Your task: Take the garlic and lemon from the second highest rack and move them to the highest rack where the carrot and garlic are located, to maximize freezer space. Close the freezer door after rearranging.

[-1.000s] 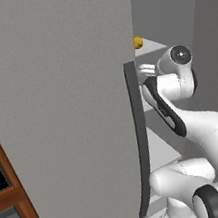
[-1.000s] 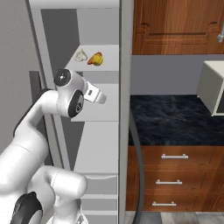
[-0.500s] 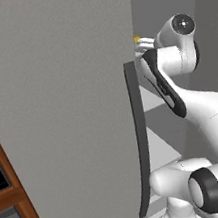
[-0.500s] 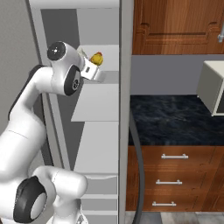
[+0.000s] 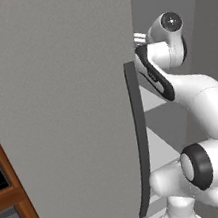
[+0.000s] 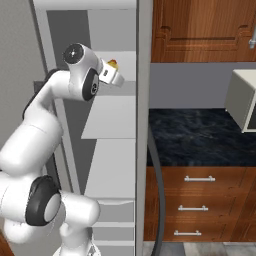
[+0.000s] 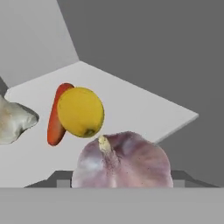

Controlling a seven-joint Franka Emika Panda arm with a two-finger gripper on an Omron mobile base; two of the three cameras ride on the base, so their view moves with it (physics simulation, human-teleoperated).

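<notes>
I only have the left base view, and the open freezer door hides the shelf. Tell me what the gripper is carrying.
Observer: In the hand view the gripper is closed on a purple garlic bulb, with a fingertip against each side.
Operator: Report where the lemon is.
Observer: The lemon lies on the highest rack, in front of the carrot as the hand view sees it.
Operator: Say what else is up there.
Observer: A pale garlic lies on that rack at the left edge of the hand view, apart from the lemon.
</notes>
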